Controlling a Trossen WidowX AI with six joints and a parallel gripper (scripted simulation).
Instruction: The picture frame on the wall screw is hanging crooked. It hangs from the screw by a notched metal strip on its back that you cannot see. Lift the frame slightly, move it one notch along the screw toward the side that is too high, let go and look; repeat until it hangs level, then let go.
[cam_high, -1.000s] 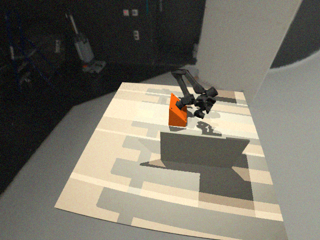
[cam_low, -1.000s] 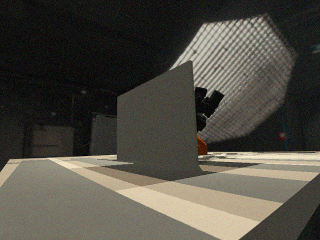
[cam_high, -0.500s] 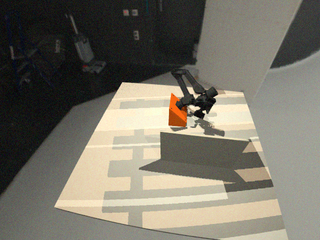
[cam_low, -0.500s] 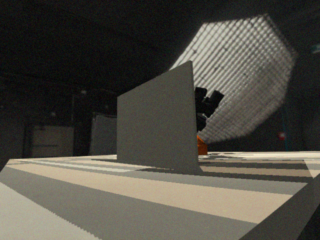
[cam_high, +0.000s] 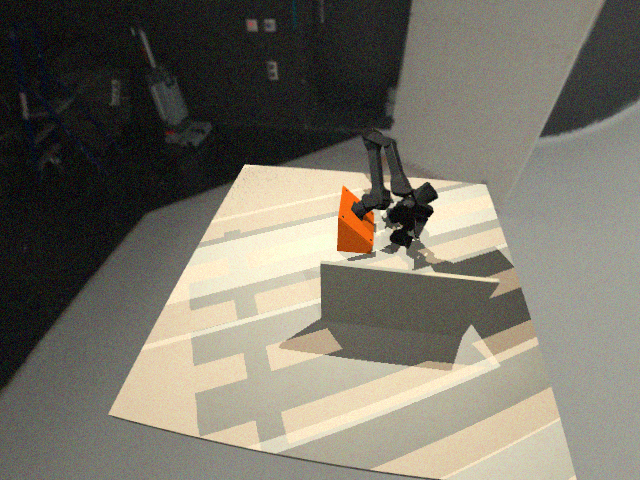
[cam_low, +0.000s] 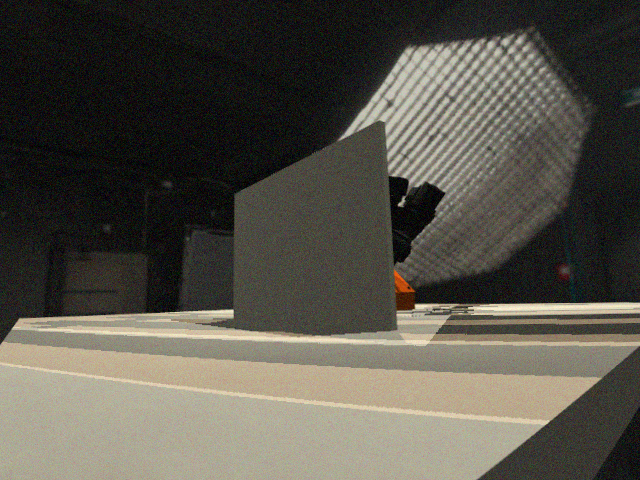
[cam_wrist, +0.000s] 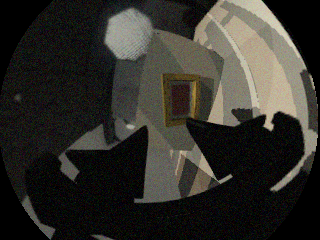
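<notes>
The picture frame (cam_wrist: 180, 99), gold-edged with a dark red middle, hangs on the grey wall panel (cam_wrist: 150, 60) and shows only in the wrist view, small and ahead of the fingers. Its tilt against the wall is hard to judge there. My gripper (cam_wrist: 167, 124) (cam_high: 404, 233) is open and empty, a gap away from the frame, with both dark fingers below it in the wrist view. In the top and exterior views the wall panel (cam_high: 408, 304) (cam_low: 310, 242) is seen from behind and hides the frame and the screw. The arm (cam_low: 416, 206) shows past the panel's right edge.
An orange wedge-shaped block (cam_high: 354, 229) (cam_low: 404, 295) stands at the arm's base, left of the gripper. The striped beige and grey mat (cam_high: 232, 330) covers the table. A tall pale panel (cam_high: 480, 87) rises behind the arm. A bright hexagonal light (cam_low: 480, 170) is in the background.
</notes>
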